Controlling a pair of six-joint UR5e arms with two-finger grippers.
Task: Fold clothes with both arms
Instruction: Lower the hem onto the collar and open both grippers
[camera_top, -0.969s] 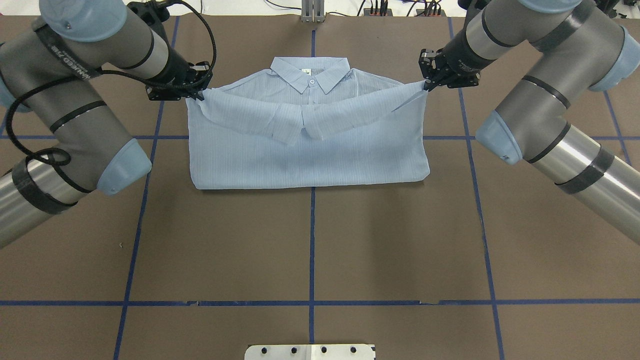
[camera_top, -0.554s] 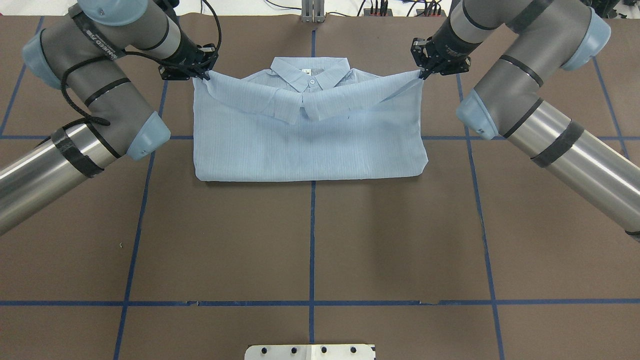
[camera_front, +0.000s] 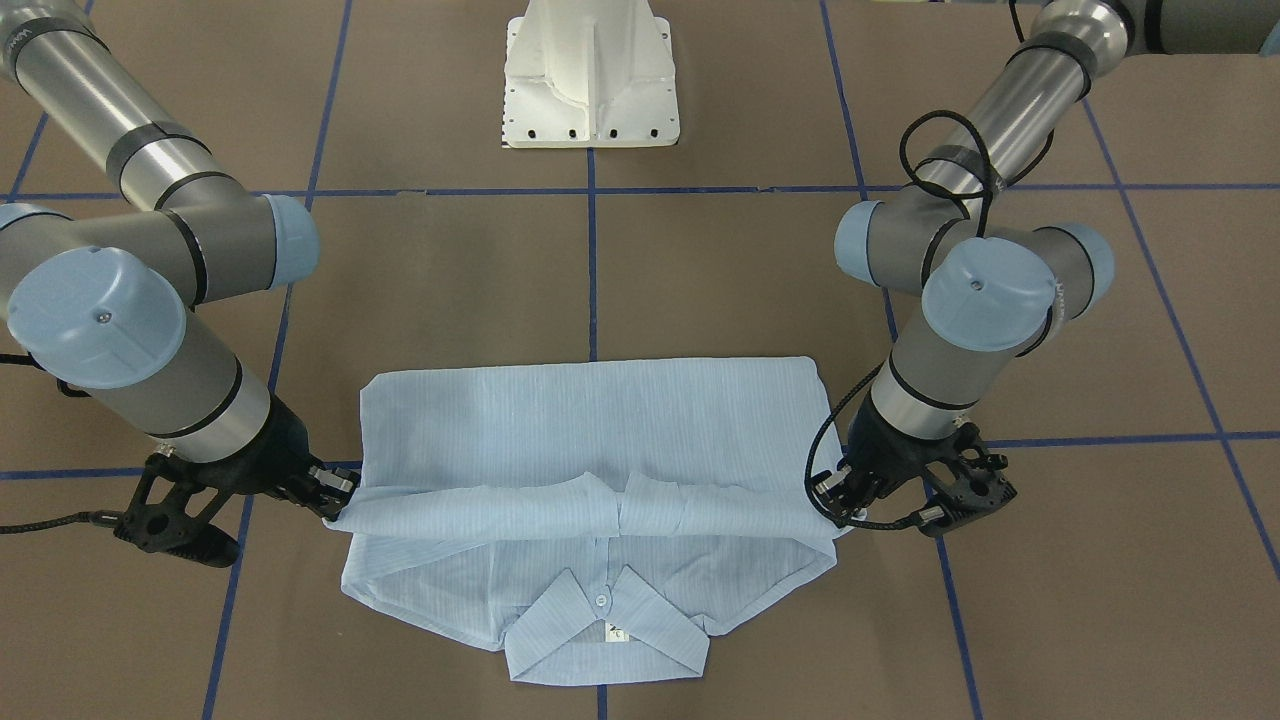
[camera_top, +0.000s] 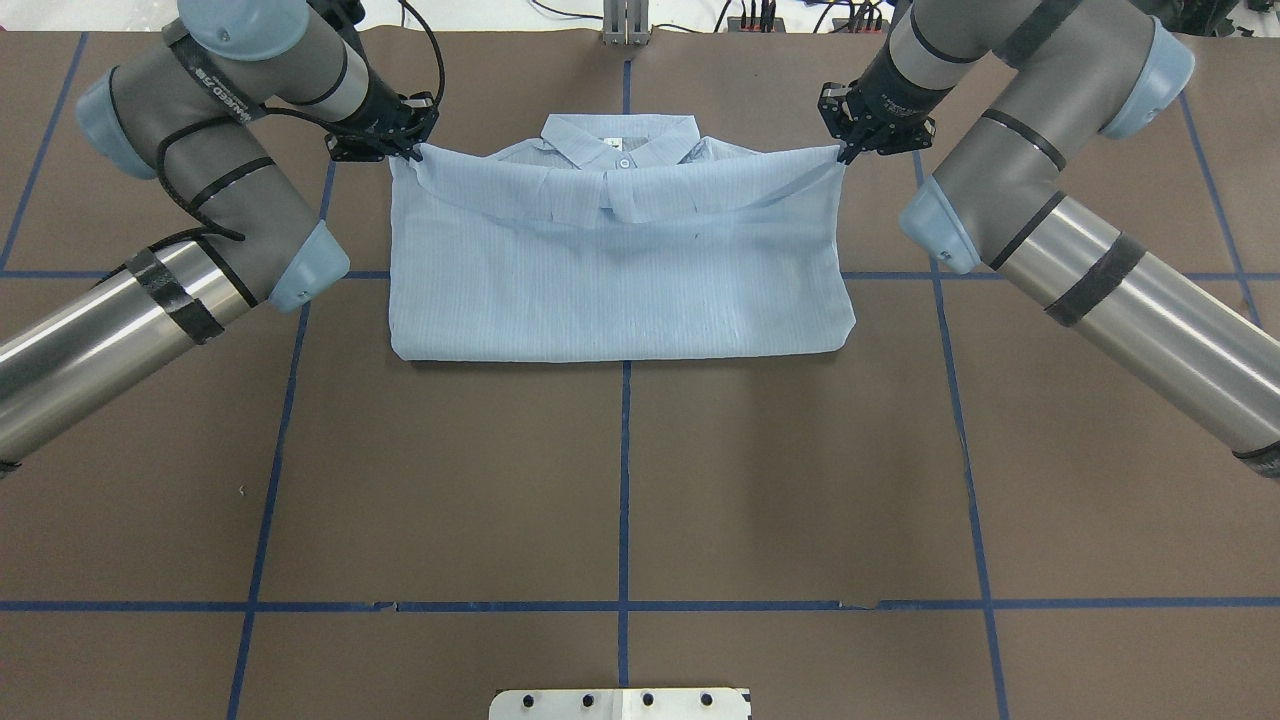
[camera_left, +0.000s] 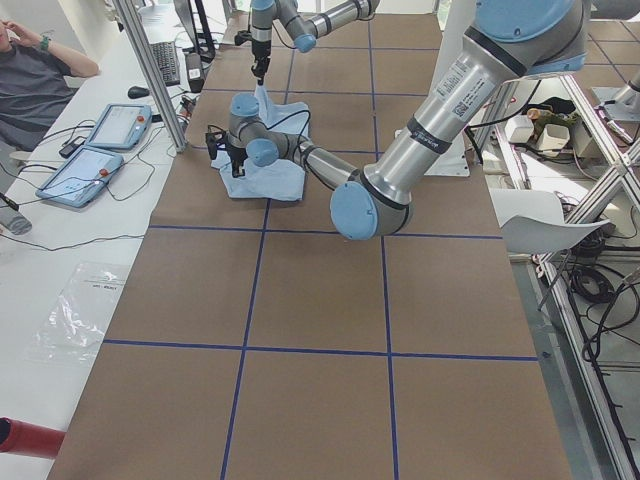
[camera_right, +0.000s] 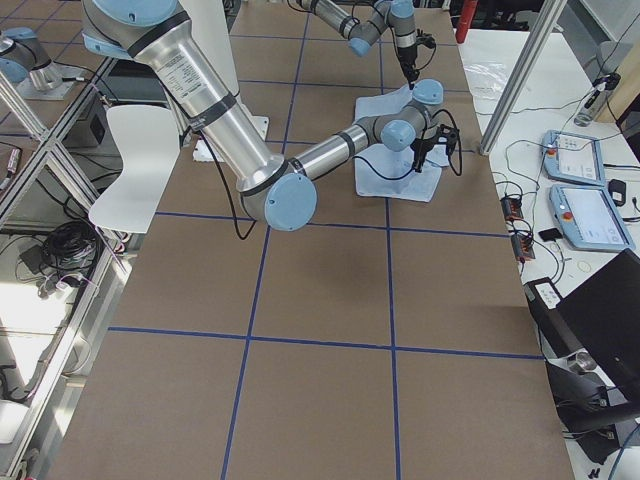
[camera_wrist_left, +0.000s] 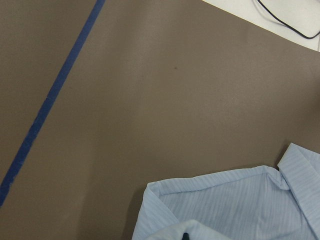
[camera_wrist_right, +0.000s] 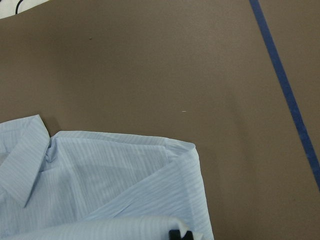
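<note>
So, worktop (camera_top: 620, 480): brown, crossed by blue tape lines; carries the shirt (camera_top: 620, 290) in the far middle, astride the centre line.
left arm (camera_top: 230, 180): reaches in from the near left to the shirt's far left corner.
right arm (camera_top: 1010, 170): mirrors it from the near right to the far right corner.
shirt: light blue, finely striped; lies as a wide rectangle, doubled over with the crease along the near edge; upper layer's free edge strung between its two gripped corners, raised a little off the lower layer, just near of the collar (camera_top: 620, 135).
left hand (camera_top: 412, 150): clenched on the upper layer's left corner.
right hand (camera_top: 843, 152): clenched on the upper layer's right corner.
collar: flat at the far edge, uncovered, top button (camera_top: 624, 163) fastened.
done: sleeves seemingly folded in, since none lie out to either side; bottom half brought over toward the shoulders.
left: probably lowering the carried edge flat, letting go at both corners, perhaps one more fold to narrow the bundle; cannot tell how small the final shape should be.
</note>
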